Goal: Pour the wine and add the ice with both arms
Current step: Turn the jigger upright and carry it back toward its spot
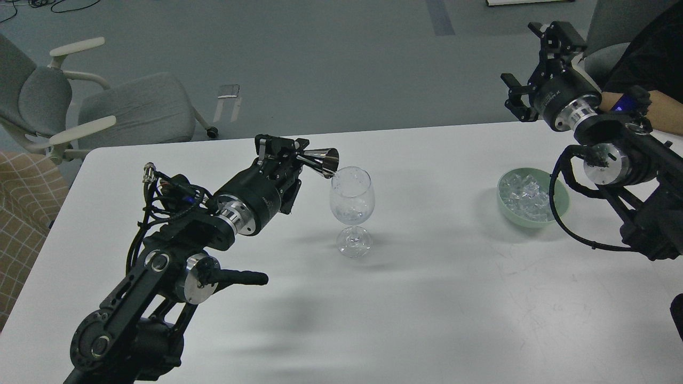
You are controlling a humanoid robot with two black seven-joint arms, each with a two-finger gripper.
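A clear wine glass stands upright near the middle of the white table. My left gripper is shut on a silver metal jigger, tipped on its side with its mouth at the glass's left rim. A pale green bowl holds several clear ice cubes at the right. My right gripper is open and empty, raised above the table's far right edge, behind the bowl.
A person's arm in a black sleeve rests at the far right, beside my right arm. A grey office chair stands beyond the table's far left corner. A checked cloth lies at the left edge.
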